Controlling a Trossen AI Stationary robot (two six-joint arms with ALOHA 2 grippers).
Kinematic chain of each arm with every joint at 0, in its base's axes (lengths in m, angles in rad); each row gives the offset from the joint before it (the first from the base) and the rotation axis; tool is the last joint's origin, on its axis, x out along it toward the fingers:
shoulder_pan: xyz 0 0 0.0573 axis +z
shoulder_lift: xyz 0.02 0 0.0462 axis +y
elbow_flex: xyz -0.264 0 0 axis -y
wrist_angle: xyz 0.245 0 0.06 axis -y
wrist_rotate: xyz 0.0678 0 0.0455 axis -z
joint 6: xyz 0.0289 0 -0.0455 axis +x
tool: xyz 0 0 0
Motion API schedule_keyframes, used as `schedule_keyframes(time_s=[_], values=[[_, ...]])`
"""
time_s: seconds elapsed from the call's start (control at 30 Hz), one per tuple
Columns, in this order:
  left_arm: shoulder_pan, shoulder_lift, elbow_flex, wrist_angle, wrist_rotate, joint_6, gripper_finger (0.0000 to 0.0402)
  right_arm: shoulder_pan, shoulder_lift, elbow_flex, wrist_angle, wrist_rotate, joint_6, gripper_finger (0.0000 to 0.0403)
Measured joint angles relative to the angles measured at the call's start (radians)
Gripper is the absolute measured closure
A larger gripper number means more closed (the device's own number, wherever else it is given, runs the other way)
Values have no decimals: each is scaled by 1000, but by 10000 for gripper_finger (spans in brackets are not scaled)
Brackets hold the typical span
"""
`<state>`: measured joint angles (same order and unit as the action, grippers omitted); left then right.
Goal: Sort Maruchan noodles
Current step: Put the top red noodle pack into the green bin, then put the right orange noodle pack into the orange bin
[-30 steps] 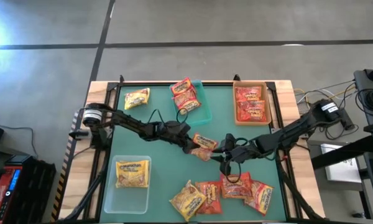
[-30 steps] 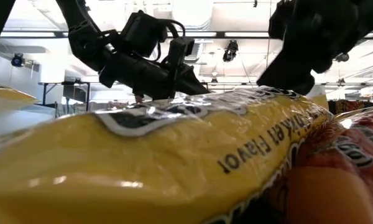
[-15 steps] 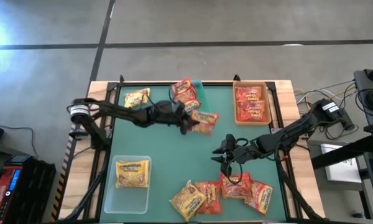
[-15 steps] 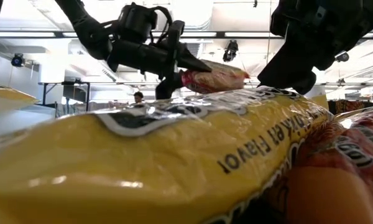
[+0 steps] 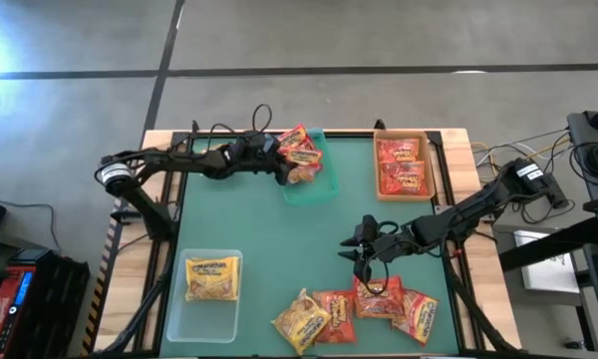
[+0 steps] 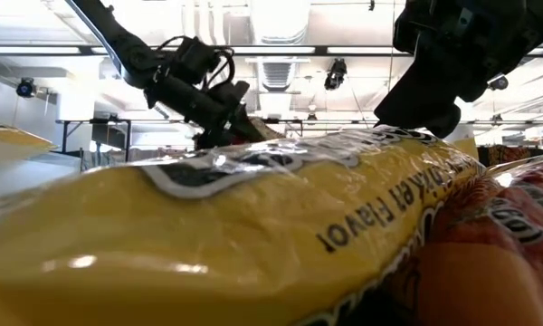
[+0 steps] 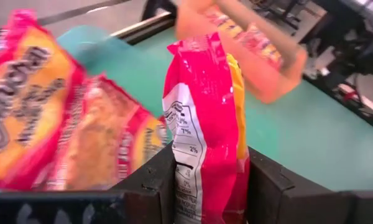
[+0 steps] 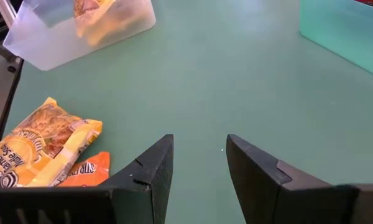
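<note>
- Maruchan noodles: one red packet (image 7: 202, 124) is clamped between the left gripper's (image 5: 287, 172) fingers, above the teal bin (image 5: 319, 184).
- Right gripper (image 5: 361, 251) hovers mid-worktop (image 5: 269, 239), fingers apart, empty.

Red noodle packet (image 7: 202, 124) held edge-up over teal bin, red and yellow packets (image 5: 354, 309) heaped at near edge
</note>
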<state>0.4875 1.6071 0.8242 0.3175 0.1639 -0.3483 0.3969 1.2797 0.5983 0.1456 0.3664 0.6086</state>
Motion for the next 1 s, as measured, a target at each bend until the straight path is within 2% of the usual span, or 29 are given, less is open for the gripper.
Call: schedule_keyframes(time_s=[0.1,0.27,0.67,0.77,1.0], values=[[18,15,0,-7,-5,-17,283,0,0,0,1,0,0,264],[18,24,0,4,-74,-8,270,0,0,0,1,0,7,264],[28,21,1,32,-233,27,200,0,0,0,-1,-8,60,264],[33,14,34,42,-189,27,189,0,0,0,-6,-69,149,264],[6,12,103,36,131,6,185,59,15,-1,-16,-286,363,264]])
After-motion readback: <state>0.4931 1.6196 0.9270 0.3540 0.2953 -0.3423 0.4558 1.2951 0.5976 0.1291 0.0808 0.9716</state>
